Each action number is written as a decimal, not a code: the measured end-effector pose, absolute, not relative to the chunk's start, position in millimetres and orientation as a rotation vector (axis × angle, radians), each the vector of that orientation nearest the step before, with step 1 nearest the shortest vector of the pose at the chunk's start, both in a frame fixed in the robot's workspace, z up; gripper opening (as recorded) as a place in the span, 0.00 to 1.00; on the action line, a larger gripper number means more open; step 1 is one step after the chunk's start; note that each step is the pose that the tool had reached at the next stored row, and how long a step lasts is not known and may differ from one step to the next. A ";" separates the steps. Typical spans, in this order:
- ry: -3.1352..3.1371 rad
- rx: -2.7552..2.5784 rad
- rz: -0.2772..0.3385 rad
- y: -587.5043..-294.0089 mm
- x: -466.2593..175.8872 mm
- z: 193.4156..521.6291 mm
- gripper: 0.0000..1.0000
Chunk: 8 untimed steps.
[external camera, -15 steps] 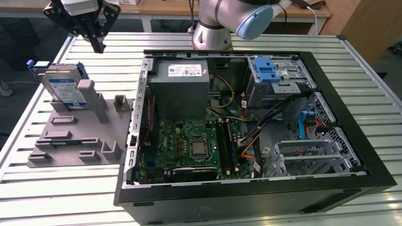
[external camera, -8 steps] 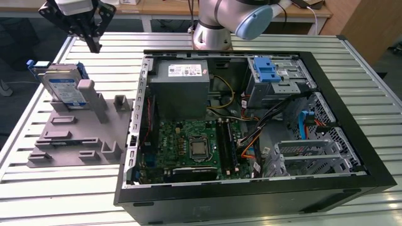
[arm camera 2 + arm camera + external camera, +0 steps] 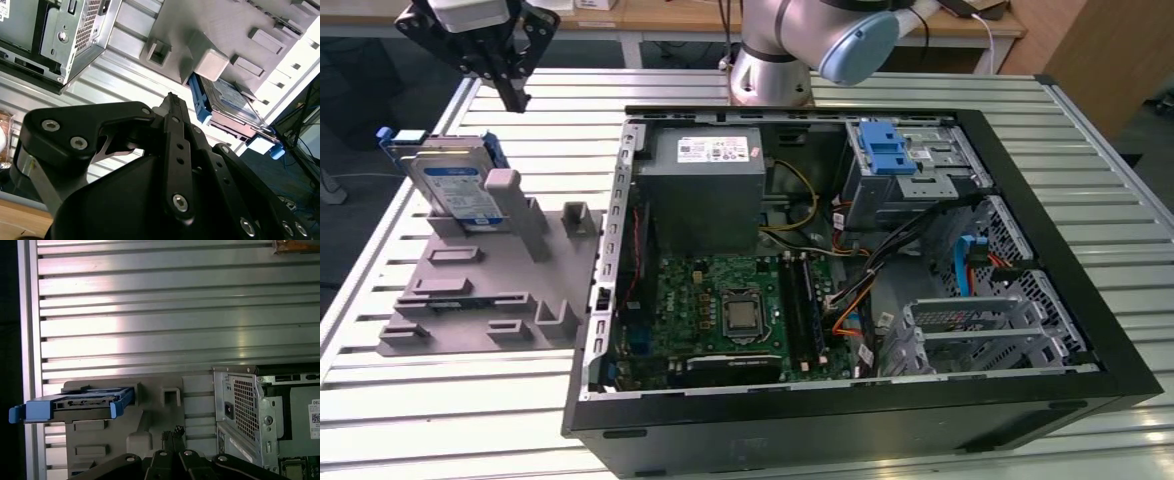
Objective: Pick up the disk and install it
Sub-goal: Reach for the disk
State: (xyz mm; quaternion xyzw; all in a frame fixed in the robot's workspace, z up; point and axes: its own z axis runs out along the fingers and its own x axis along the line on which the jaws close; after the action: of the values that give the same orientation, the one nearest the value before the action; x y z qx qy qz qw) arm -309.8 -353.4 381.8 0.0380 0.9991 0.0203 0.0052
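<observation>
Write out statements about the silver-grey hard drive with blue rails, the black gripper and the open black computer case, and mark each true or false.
1. The flat silver-grey hard drive with blue plastic rails stands on edge in the grey plastic fixture. True.
2. The black gripper holds the drive. False: its fingers are shut on nothing and it is apart from the drive.
3. The fixture lies to the exterior view's right of the black computer case. False: it lies to the case's left in that view.
4. The case lies open with its green motherboard showing. True.
</observation>
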 end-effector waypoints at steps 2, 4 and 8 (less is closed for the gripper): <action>3.128 0.119 0.064 -353.4 -309.9 381.8 0.11; 3.128 0.119 0.064 -353.4 -310.0 381.8 0.11; 3.128 0.119 0.064 -353.4 -310.3 381.7 0.11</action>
State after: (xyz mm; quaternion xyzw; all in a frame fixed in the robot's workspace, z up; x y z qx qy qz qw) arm -310.3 -353.4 381.7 0.0381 0.9991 0.0203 0.0052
